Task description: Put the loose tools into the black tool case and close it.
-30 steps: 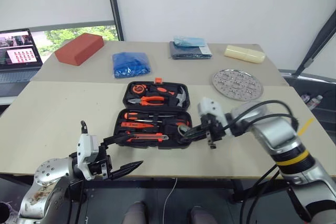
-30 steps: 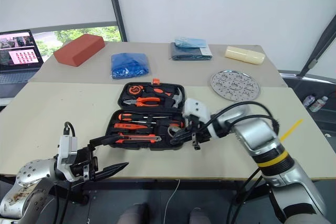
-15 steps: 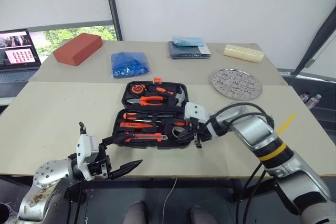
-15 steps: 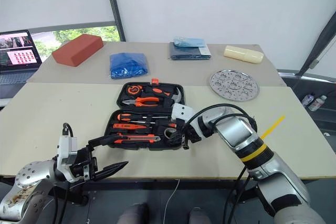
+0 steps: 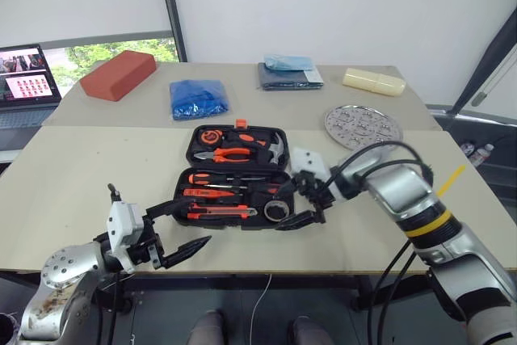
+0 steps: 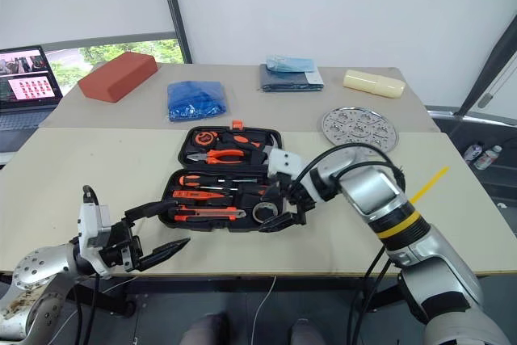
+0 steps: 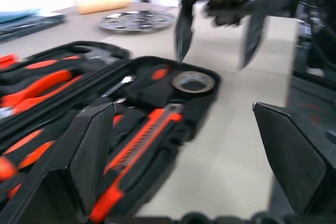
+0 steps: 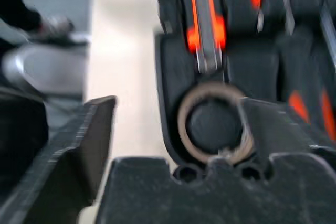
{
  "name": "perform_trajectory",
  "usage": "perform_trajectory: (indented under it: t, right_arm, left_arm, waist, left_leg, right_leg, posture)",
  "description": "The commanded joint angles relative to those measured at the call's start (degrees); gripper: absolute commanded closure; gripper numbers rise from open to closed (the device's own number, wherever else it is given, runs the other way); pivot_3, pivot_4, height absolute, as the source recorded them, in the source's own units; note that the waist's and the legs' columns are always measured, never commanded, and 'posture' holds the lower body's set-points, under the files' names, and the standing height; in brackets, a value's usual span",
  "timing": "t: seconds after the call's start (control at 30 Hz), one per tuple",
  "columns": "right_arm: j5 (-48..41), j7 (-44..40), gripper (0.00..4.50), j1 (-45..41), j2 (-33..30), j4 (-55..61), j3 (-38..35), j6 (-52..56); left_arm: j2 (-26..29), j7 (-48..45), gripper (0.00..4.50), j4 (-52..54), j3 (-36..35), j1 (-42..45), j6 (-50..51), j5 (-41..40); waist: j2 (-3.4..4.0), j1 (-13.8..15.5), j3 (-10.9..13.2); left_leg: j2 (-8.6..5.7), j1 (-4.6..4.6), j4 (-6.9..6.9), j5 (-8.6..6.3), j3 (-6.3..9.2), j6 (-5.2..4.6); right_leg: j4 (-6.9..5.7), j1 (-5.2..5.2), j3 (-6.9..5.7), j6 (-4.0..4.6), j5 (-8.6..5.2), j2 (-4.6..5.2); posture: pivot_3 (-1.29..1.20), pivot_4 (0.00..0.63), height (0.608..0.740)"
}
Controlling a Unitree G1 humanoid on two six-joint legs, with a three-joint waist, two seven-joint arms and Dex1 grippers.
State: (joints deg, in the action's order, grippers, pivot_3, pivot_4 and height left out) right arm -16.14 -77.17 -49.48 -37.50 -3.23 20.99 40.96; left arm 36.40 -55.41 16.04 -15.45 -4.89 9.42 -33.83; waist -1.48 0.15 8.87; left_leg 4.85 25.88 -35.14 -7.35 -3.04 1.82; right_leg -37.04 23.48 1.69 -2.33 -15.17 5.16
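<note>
Black case (image 5: 237,175) with orange-and-black tools, orange latch (image 5: 241,124), beige table (image 5: 81,175), red-brown block (image 5: 119,74), blue cloth (image 5: 199,98), pale yellow box (image 5: 373,82), silver perforated plate (image 5: 363,126), black gripper fingers (image 7: 92,156)

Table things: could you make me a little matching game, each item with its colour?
Things:
1. brick-shaped block
2. crumpled cloth bundle
3. round perforated tray
4. long box

Colours:
A. silver
B. pale yellow
C. red-brown
D. blue

Pairs: 1-C, 2-D, 3-A, 4-B
</note>
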Motion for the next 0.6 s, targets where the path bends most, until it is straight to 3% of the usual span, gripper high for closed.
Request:
perform_trajectory:
  t: [0.03, 0.2, 0.3, 0.47, 0.6]
  right_arm:
    - [1.34, 1.10, 0.27, -0.43, -1.52, -9.04, -5.77, -9.94]
    - [11.42, 17.86, 1.76, -1.16, 5.23, -33.28, -7.37, -36.77]
    - [14.80, 22.67, 2.78, -3.32, 8.90, -44.29, -7.48, -47.00]
    - [18.18, 27.92, 4.44, -6.66, 14.41, -55.10, -7.37, -54.46]
    - [18.07, 26.27, 4.44, -7.88, 17.35, -57.77, -8.10, -56.14]
  left_arm:
    - [0.85, 9.00, 1.45, -4.95, -4.06, 5.10, 4.43, 1.65]
    - [1.26, 18.68, 3.24, -21.48, -1.87, 20.17, 6.58, 9.72]
    - [0.70, 19.53, 4.42, -30.50, 1.17, 27.16, 7.50, 13.14]
    - [-0.82, 16.20, 4.50, -41.67, 5.63, 35.03, 8.00, 15.93]
    - [-3.16, 12.16, 4.50, -47.26, 7.84, 38.72, 3.30, 17.04]
  waist:
    - [-0.02, 0.18, 0.01]
    - [-0.33, 0.17, 0.11]
    - [-0.29, -0.34, 0.19]
    - [-0.39, -1.16, 0.24]
    - [-0.40, -1.28, 0.25]
  left_leg:
    - [0.00, -0.02, -0.02, 0.00, 0.00, 0.00]
    - [-0.01, -0.33, -0.06, 0.01, 0.06, 0.01]
    - [-0.04, -0.28, 0.02, 0.12, 0.13, 0.11]
    - [-0.07, -0.25, 0.29, 0.13, 0.05, 0.09]
    - [-0.02, -0.26, 0.43, 0.13, 0.08, 0.09]
  right_leg:
    - [0.03, -0.01, 0.00, 0.04, -0.02, 0.01]
    - [0.00, -0.29, -0.02, -0.19, -0.03, -0.12]
    - [0.02, -0.27, 0.11, -0.48, 0.01, -0.21]
    - [0.04, -0.16, 0.29, -0.23, 0.19, -0.21]
    - [-0.01, -0.09, 0.27, -0.22, 0.19, -0.30]
  posture:
    - [0.00, 0.150, 0.740]
    - [0.00, 0.150, 0.740]
    - [0.00, 0.150, 0.740]
    - [0.00, 0.150, 0.740]
    - [0.00, 0.150, 0.740]
